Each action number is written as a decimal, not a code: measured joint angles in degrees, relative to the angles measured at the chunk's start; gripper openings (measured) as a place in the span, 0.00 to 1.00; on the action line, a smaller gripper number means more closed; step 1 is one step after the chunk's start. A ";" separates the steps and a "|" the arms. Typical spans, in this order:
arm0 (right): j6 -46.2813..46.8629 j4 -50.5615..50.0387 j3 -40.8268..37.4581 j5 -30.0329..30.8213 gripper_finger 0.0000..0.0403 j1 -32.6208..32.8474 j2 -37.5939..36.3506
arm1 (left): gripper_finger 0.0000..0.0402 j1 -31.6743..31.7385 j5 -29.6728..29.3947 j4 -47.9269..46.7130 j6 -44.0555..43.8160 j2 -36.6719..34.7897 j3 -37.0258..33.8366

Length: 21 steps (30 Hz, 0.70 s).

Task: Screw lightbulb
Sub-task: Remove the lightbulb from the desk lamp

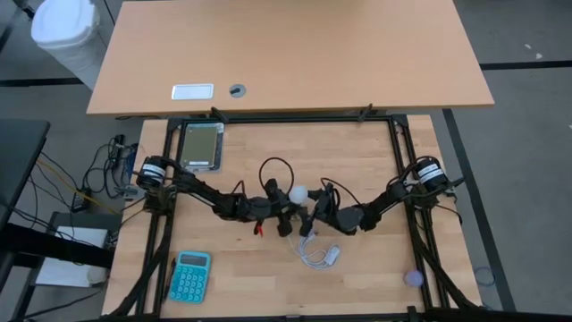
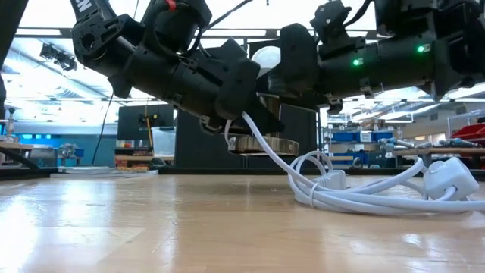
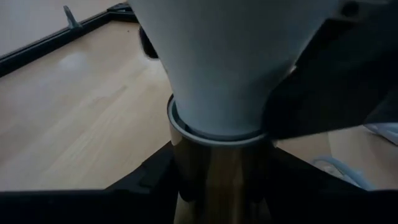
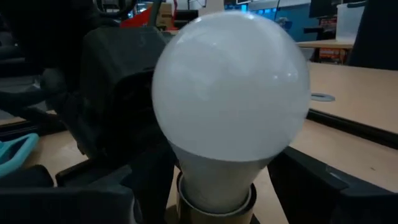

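The white lightbulb (image 4: 230, 93) stands upright with its narrow base in a metallic socket (image 3: 214, 168), at mid-table in the high view (image 1: 298, 192). My left gripper (image 3: 214, 193) reaches in from the table's left (image 1: 282, 215) and is shut on the socket. My right gripper (image 4: 217, 202) comes level from the table's right (image 1: 315, 208). It is open, with one finger on each side of the bulb's tapering neck (image 4: 214, 168). Wood shows between the neck and one finger (image 4: 311, 180). A white cord (image 2: 341, 193) runs from the socket down to the table. My left gripper pinches the socket's shiny side wall (image 3: 211, 180) between its two fingers, coming roughly level from the table's left. The socket (image 2: 258, 144) hangs clear of the table and upright, with the bulb standing on top. The cord (image 2: 269, 155) trails slack to the table. My right gripper: whether a finger (image 3: 323, 81) touches the bulb's neck, I cannot tell.
The cord lies coiled with an inline switch (image 2: 447, 178) toward the table's near side (image 1: 317, 255). A teal calculator (image 1: 189, 275) lies near the front left, a grey tray (image 1: 200, 146) at the far left, and a small purple thing (image 1: 413, 278) at the front right.
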 joint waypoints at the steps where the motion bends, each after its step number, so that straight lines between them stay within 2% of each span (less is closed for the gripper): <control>1: 0.30 -0.01 0.00 -0.72 0.61 -0.31 0.00 | 0.47 0.00 -0.02 0.06 -0.02 0.00 0.00; 12: -0.25 -0.20 -0.09 -6.32 0.40 -0.78 0.00 | 0.47 -0.66 1.45 -0.56 -0.02 0.00 -0.02; 17: -0.14 -0.32 -1.26 -9.04 0.41 -0.35 -0.13 | 0.47 -0.66 5.05 -0.84 2.16 -0.02 -0.02; 21: 1.21 0.50 -4.29 -15.22 0.43 -0.43 -1.76 | 0.47 -0.66 9.81 -0.63 5.08 0.00 -0.02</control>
